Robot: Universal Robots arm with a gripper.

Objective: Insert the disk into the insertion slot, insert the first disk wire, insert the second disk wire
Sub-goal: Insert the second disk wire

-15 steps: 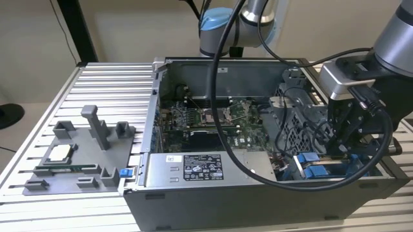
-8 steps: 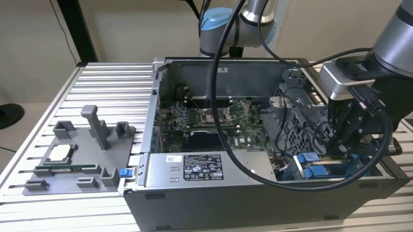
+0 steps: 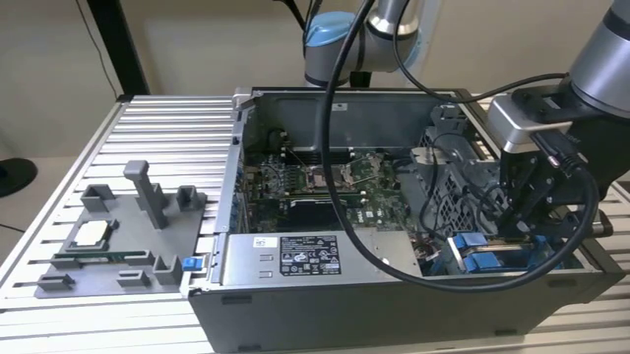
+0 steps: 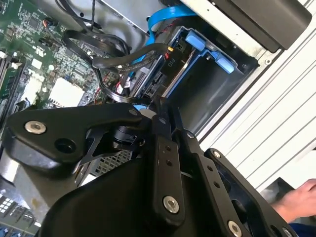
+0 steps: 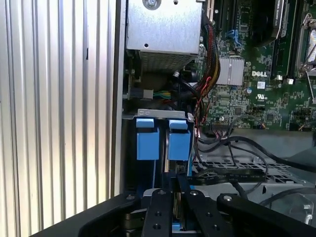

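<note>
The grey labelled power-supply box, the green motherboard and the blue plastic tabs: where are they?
Grey labelled power-supply box (image 3: 305, 258): exterior view, on its printed label.
Green motherboard (image 3: 325, 184): exterior view, near its middle socket.
Blue plastic tabs (image 5: 147, 138): first wrist view, on one tab's face.

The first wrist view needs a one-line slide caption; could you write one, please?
End effector poised at the insertion slot with blue tabs, beside the motherboard and loose black cables.

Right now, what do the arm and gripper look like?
The arm is silver-grey with a light blue joint cap and black cables looping off it. The gripper is black, built of bolted link bars with silver screws.
</note>
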